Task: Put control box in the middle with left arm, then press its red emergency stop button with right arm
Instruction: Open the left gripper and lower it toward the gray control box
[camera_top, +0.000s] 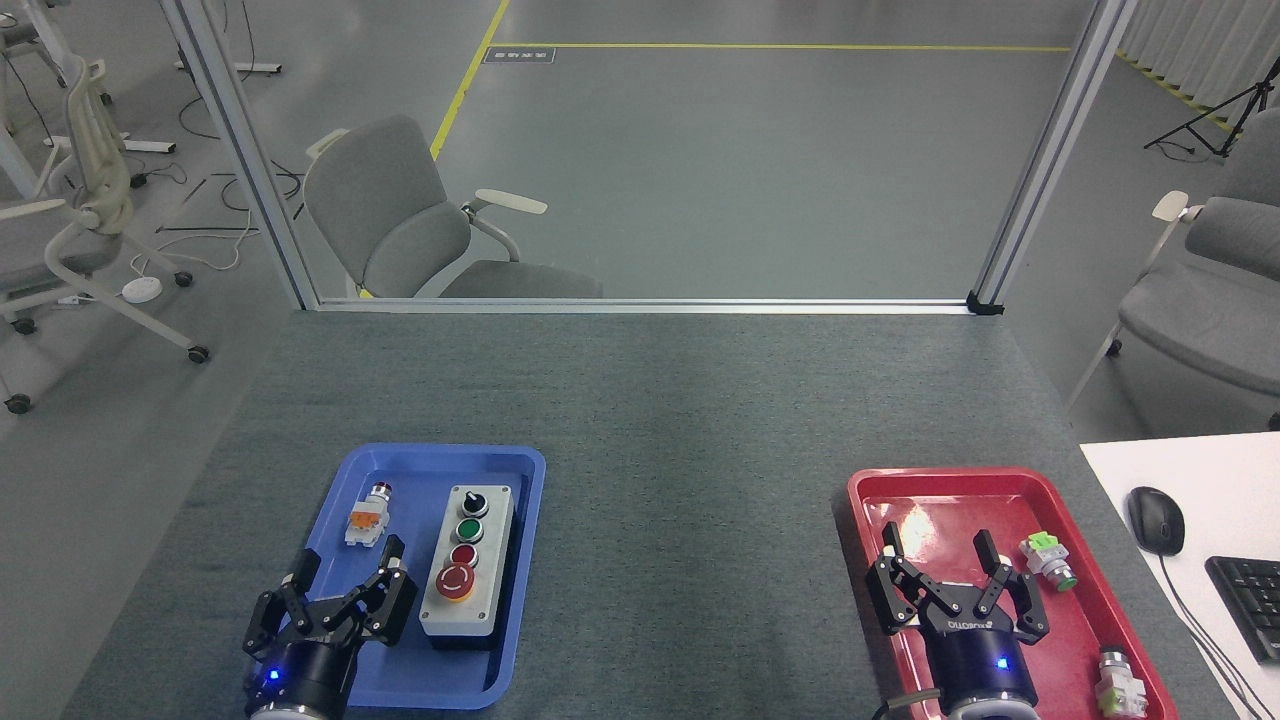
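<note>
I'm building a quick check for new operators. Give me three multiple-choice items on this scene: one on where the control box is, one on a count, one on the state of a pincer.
1. Where is the control box?
A. In the blue tray
B. In the red tray
C. On the bare table middle

2. How many loose push-button parts lie in the red tray?
A. None
B. Two
C. Four

3. What is the state of the right pincer?
A. Shut on the emergency stop button
B. Shut on a loose part
C. Open and holding nothing

Answers:
1. A, the box lies inside the blue tray beside an orange-bodied part.
2. B, one green-bodied part and one white-bodied part show there.
3. C, its fingers are spread over the red tray with nothing between them.
</note>
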